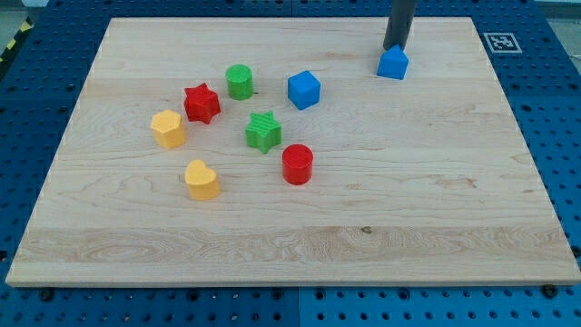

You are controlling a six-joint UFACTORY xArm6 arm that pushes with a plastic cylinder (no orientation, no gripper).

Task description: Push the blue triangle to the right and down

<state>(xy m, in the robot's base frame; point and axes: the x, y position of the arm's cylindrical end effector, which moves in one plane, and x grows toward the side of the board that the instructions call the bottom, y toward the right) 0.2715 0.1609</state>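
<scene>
The wooden board carries a blue triangle near its top edge, a blue cube mid-top, and six red, green and yellow blocks left of centre.

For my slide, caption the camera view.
My tip sits just above the blue triangle near the board's top right.

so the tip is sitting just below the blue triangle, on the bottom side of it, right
Not quite: my tip sits just above the blue triangle, on its top side toward the view's top, as the camera view shows. It is close against the block.
</scene>
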